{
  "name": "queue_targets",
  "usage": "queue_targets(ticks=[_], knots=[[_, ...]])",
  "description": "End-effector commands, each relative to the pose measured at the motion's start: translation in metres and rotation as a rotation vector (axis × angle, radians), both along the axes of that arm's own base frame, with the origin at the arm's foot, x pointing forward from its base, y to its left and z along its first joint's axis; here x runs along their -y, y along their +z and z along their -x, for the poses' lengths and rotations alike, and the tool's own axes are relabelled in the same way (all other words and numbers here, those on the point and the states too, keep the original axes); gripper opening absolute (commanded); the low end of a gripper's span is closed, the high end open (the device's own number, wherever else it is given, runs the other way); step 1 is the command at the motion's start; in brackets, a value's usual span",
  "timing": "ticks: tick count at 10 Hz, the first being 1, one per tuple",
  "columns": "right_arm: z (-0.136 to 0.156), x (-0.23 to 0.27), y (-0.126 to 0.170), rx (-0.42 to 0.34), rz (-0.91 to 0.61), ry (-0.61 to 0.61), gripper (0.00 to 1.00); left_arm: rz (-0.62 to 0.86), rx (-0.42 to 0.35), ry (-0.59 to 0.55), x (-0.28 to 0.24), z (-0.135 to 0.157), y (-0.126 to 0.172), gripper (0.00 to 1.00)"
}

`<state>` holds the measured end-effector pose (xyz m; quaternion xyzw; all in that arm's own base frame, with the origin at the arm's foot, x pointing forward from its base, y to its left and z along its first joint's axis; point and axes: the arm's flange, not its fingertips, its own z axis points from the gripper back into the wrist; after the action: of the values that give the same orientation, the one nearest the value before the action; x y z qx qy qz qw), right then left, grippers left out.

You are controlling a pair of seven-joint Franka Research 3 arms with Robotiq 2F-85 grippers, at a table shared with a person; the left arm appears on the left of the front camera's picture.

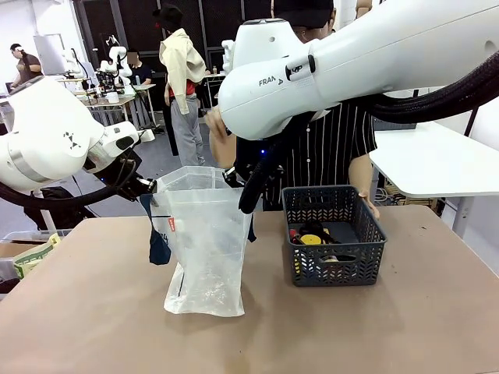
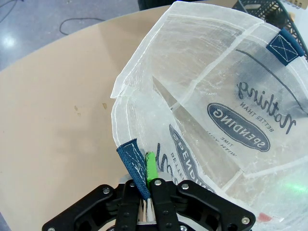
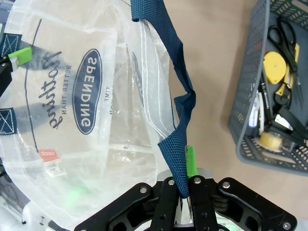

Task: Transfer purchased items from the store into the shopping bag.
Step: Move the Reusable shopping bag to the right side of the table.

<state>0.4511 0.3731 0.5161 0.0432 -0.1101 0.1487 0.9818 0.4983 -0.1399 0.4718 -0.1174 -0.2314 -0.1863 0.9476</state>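
Note:
The shopping bag (image 1: 204, 241) stands open on the table, translucent white with navy handles and a red label. My left gripper (image 1: 150, 187) is shut on the bag's left rim, beside a navy strap (image 2: 134, 163), with one green pad (image 2: 150, 166) showing. My right gripper (image 1: 251, 191) is shut on the opposite rim and its navy handle (image 3: 179, 120). The bag's inside (image 3: 120, 154) looks empty. To the bag's right stands the store, a dark grey basket (image 1: 335, 265), holding several purchased items: a yellow round one (image 3: 274, 60), black scissors (image 3: 284, 33) and a tape roll (image 3: 270, 139).
A person in a striped shirt (image 1: 335, 148) stands behind the table, one hand (image 1: 366, 204) at the basket's far right corner. The bare brown tabletop (image 1: 312, 335) stretches in front of bag and basket. A white table (image 1: 437, 167) is at the back right.

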Motion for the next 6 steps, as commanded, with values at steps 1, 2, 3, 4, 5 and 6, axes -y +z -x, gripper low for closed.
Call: queue_targets(ticks=[1, 2, 3, 4, 5, 6], knots=[[0.0005, 0.0015, 0.0019, 0.003, 0.0, -0.003, 0.0, -0.002, -0.006, 0.001, -0.002, -0.003, 0.0017, 0.0], [0.0005, 0.0015, 0.0019, 0.003, 0.0, -0.003, 0.0, -0.002, -0.006, 0.001, -0.002, -0.003, 0.0017, 0.0], [0.0005, 0.0015, 0.0019, 0.003, 0.0, -0.003, 0.0, -0.002, -0.006, 0.001, -0.002, -0.003, 0.0017, 0.0], [0.0005, 0.0015, 0.0019, 0.003, 0.0, -0.003, 0.0, -0.002, -0.006, 0.001, -0.002, -0.003, 0.0017, 0.0], [0.0005, 0.0015, 0.0019, 0.003, 0.0, -0.003, 0.0, -0.002, -0.006, 0.001, -0.002, -0.003, 0.0017, 0.0], [0.0005, 0.0015, 0.0019, 0.003, 0.0, -0.003, 0.0, -0.002, -0.006, 0.001, -0.002, -0.003, 0.0017, 0.0]])
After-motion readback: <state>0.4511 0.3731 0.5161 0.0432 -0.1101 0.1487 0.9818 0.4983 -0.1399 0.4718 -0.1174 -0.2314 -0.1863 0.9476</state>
